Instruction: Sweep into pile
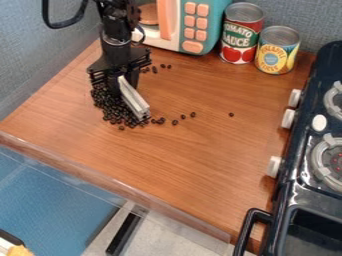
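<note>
Dark beans lie heaped toward seven o'clock from the black gripper, which is closed around a pale bar, strays toward four.

The way lies open across the bench from its middle to the front edge. The stove bars the right edge; microwave, red can and yellow can block the back; the gripper, the left.

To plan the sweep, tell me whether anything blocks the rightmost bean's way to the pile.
Between the rightmost bean and the pile are loose beans, then the pale bar at the pile's right.
</note>
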You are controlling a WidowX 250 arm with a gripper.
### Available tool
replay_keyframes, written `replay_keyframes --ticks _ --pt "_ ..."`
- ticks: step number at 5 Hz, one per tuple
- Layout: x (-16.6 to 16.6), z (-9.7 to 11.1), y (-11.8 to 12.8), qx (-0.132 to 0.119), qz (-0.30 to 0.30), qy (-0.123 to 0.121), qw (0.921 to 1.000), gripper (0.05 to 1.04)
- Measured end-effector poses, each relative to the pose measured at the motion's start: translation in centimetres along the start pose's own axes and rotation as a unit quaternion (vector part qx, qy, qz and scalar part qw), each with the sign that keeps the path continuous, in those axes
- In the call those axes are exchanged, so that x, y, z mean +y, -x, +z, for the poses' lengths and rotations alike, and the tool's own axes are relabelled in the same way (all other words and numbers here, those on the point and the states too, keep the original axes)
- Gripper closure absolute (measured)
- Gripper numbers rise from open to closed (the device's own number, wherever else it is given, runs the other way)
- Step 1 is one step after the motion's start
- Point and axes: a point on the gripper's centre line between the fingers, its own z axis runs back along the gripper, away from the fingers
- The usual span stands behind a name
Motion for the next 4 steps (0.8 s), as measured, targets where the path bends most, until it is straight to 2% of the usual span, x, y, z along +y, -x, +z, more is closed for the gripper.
replay_keyframes --ticks 2,3,4 --pt "-4.0 2.6 0.7 0.029 -0.004 0.041 0.9987 0.701" --pt "-5.9 4.2 0.7 0.027 -0.007 0.058 0.9979 0.701" --pt "-7.8 3.8 1.3 0.034 -0.018 0.055 0.9977 0.701"
